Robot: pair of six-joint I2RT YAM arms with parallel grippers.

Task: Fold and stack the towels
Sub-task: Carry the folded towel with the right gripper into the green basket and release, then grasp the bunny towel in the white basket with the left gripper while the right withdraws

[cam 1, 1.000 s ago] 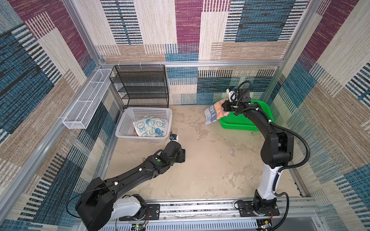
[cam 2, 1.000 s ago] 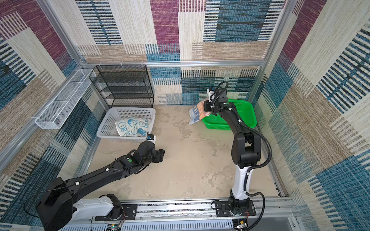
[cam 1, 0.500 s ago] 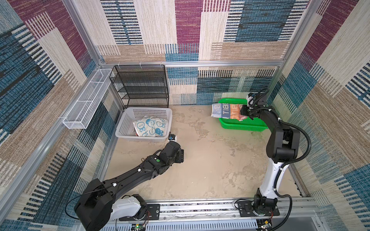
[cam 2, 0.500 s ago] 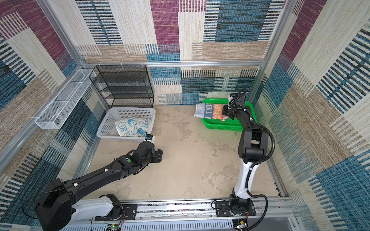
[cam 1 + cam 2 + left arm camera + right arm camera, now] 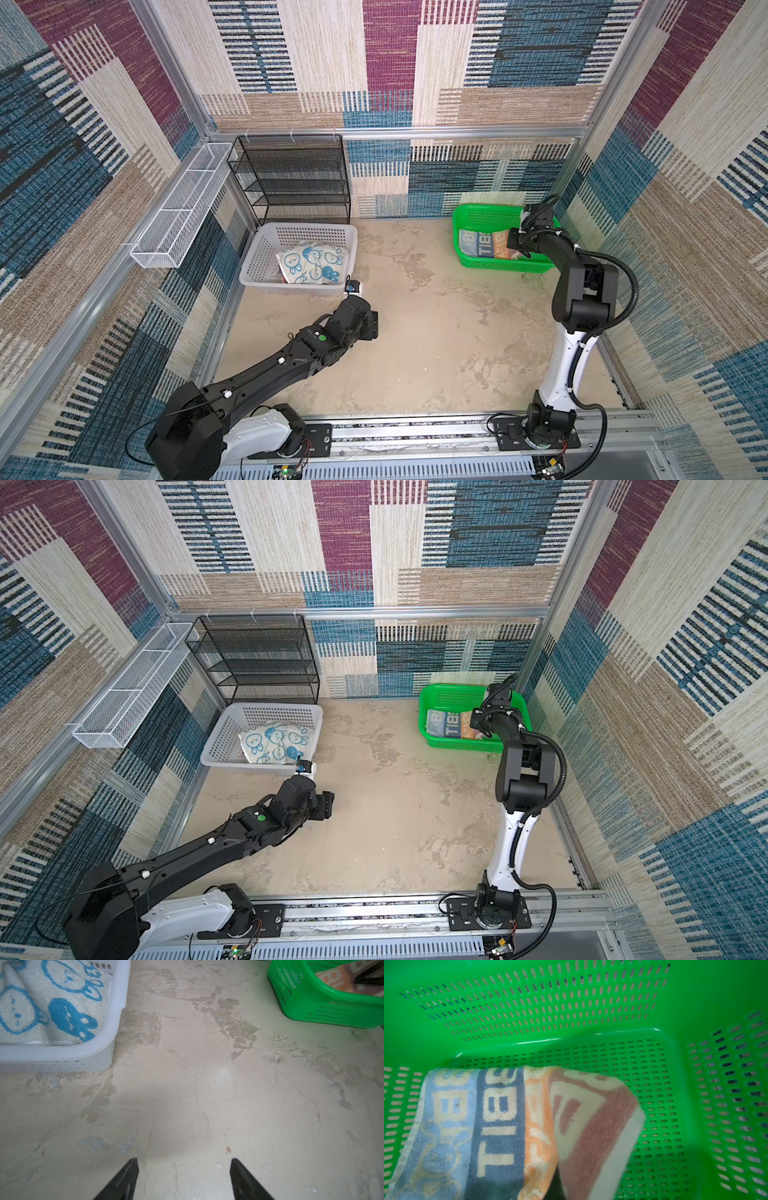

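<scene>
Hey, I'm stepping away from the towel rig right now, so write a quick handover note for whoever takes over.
Left gripper: open, empty, above the bare table near the white basket.
Right gripper: in the green basket, at the edge of the striped towel; nearly shut.
Towels: striped towel lies in the green basket; rabbit towel lies loosely bunched in the white basket.
Done: striped towel placed.
Left: probably fold the rabbit towel and stack it on the striped one.

Striped towel (image 5: 448, 726) lies in the green basket (image 5: 461, 744), rabbit towel (image 5: 276, 744) in the white basket (image 5: 222, 739)
</scene>
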